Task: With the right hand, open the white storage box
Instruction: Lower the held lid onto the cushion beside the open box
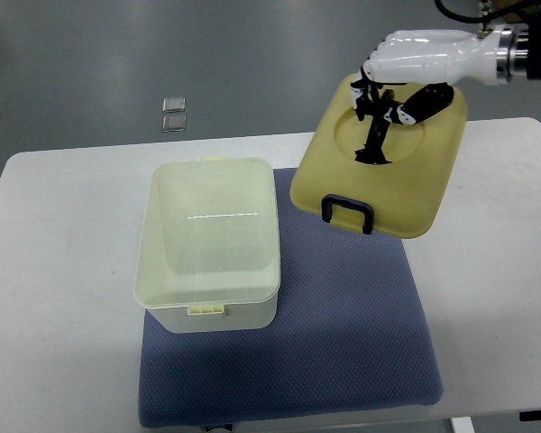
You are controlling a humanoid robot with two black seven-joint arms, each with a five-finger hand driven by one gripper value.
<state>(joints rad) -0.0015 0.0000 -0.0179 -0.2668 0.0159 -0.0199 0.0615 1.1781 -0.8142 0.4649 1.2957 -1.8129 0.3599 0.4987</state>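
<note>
I lose the white robotic right hand [415, 68] past the wrist, where its arm runs off the right edge. Its fingers [379, 90] cover part of the pale yellow plastic lid [379, 171]. The two small grey squares [173, 114] on the floor are too small to identify.

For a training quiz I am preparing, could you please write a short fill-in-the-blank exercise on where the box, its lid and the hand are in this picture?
1. The translucent white plastic storage box stands ____, its inside showing.
2. The pale yellow plastic lid is held by the robot's ____ hand.
3. The box rests on the left part of a ____ fabric mat.
4. The lid's clip handle is ____ in colour.

Missing words: open; right; blue; black
</note>
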